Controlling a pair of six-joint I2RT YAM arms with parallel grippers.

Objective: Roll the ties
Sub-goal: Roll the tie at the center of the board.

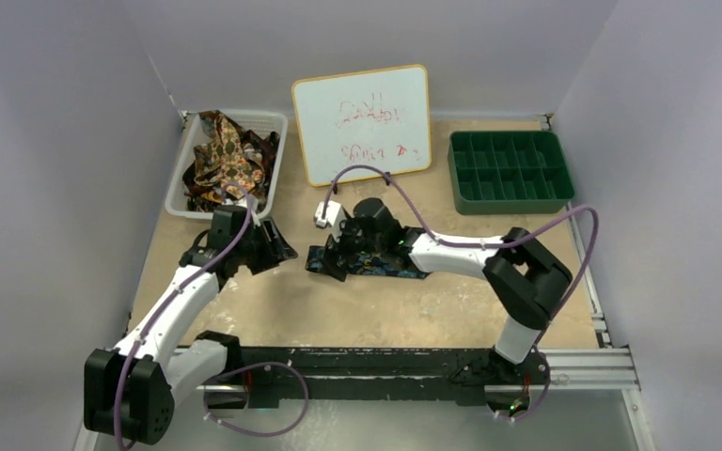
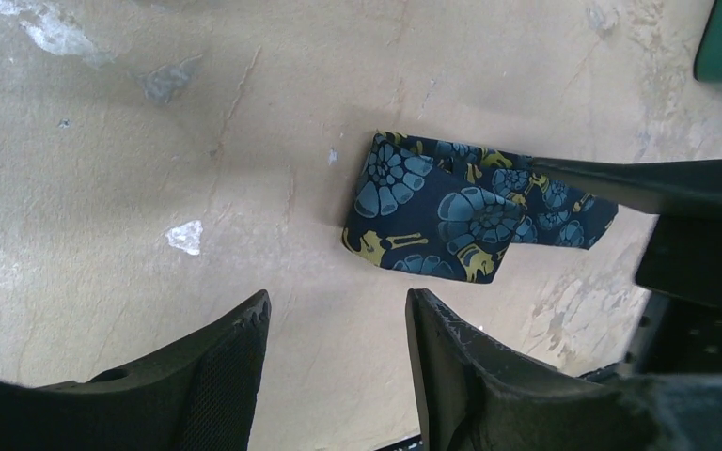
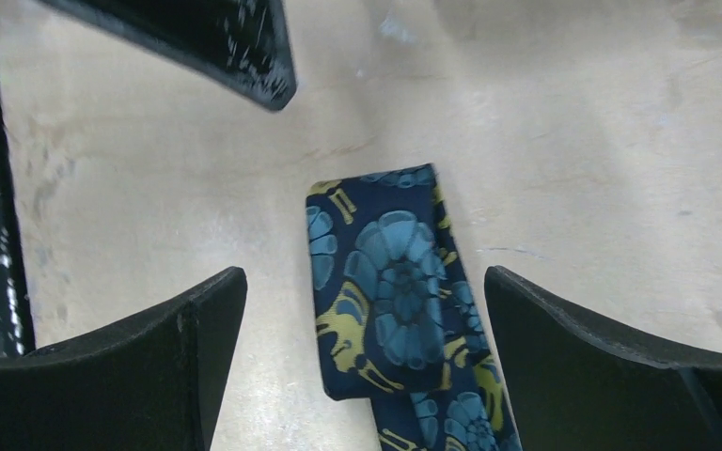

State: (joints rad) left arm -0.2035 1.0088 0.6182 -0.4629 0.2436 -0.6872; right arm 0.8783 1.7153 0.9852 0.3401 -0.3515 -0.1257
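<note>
The navy tie [image 3: 390, 282] lies mid-table with its long axis running left to right. Its folded end points left and sits between the spread jaws of the right gripper [image 3: 362, 282], which straddle its width without touching it. The left gripper [image 2: 338, 301] is partly spread and empty, with the fold just to its right, so the right arm is the nearer one. The basket [image 1: 273, 141] of other ties, the whiteboard [image 1: 362, 122] and the green tray [image 1: 512, 202] stand well apart at the far side, and nothing blocks the way.
</note>
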